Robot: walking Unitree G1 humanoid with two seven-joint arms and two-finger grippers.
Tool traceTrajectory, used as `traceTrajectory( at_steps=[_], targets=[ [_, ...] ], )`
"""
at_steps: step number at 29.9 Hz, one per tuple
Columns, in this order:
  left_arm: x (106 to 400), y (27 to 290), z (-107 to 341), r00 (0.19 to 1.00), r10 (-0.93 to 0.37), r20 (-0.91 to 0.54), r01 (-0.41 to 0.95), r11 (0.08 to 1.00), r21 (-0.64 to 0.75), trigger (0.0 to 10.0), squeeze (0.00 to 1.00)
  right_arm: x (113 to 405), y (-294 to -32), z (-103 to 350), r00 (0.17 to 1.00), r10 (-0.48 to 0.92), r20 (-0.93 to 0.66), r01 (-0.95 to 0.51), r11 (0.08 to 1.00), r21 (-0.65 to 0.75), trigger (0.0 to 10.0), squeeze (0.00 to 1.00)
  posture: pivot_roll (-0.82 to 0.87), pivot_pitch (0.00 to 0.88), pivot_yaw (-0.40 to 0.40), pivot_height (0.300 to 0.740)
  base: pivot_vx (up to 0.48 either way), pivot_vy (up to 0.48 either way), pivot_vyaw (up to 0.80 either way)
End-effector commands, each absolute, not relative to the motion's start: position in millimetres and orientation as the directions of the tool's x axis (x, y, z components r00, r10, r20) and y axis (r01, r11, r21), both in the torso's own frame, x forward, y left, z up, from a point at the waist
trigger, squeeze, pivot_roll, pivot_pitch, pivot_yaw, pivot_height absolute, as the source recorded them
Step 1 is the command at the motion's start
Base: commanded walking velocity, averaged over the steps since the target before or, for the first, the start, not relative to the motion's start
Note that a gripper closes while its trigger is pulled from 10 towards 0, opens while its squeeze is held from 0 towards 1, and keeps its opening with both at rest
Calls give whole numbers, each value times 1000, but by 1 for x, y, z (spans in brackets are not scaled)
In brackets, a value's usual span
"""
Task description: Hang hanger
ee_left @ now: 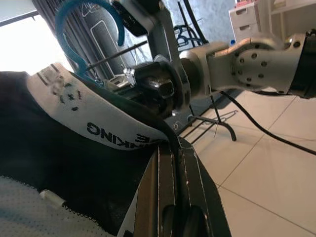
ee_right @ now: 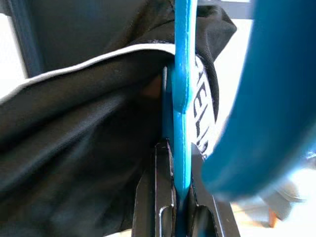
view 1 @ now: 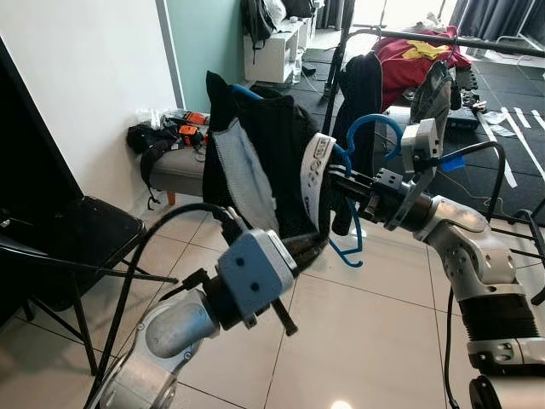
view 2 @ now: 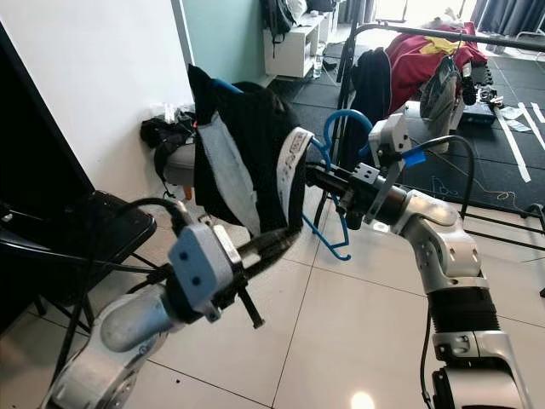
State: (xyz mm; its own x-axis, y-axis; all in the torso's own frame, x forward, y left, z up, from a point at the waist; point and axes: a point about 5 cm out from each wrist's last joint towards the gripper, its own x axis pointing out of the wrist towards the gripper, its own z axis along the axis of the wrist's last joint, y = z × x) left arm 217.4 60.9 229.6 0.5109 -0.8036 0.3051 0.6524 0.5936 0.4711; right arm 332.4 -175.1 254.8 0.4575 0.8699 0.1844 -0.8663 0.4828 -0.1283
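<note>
Right gripper pinches curved blue plastic hanger under black fabric garment.

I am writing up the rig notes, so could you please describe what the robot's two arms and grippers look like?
Both arms are silver metal with rounded, perforated joint housings. The left arm carries a grey-blue wrist block and thick black cables. The right arm has a ribbed black cuff, a looping black cable and blue tape. The left gripper and the right gripper each have long black fingers.

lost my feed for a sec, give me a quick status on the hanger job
Right hand shut on blue hanger. Left hand shut on black garment hem. Clothes rail ahead, hook not on it yet.
</note>
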Motion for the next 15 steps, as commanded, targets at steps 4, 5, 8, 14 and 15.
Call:
traceTrajectory(
  at_steps=[4, 5, 8, 14, 15],
  targets=[
    [225, 66, 230, 567, -766, 303, 604, 637, 479, 10000, 1000, 322, -163, 280, 320, 918, 234, -912, 366, -185, 10000, 0, -60, 73, -6, 740, 0, 0, 0],
    [230, 73, 239, 593, -722, 355, 560, 688, 462, 10000, 1000, 318, -159, 286, 266, 933, 242, -927, 316, -202, 10000, 0, -61, 70, -9, 740, 0, 0, 0],
    [230, 73, 239, 593, -722, 355, 560, 688, 462, 10000, 1000, 318, -159, 286, 266, 933, 242, -927, 316, -202, 10000, 0, -61, 70, -9, 740, 0, 0, 0],
    [237, 104, 284, 611, -520, 597, 355, 854, 380, 10000, 1000, 320, -147, 294, 207, 950, 235, -935, 262, -240, 10000, 0, -57, 60, -16, 740, 0, 0, 0],
    [237, 104, 284, 611, -520, 597, 355, 854, 380, 10000, 1000, 320, -147, 294, 207, 950, 235, -935, 262, -240, 10000, 0, -57, 60, -16, 740, 0, 0, 0]
  ],
)
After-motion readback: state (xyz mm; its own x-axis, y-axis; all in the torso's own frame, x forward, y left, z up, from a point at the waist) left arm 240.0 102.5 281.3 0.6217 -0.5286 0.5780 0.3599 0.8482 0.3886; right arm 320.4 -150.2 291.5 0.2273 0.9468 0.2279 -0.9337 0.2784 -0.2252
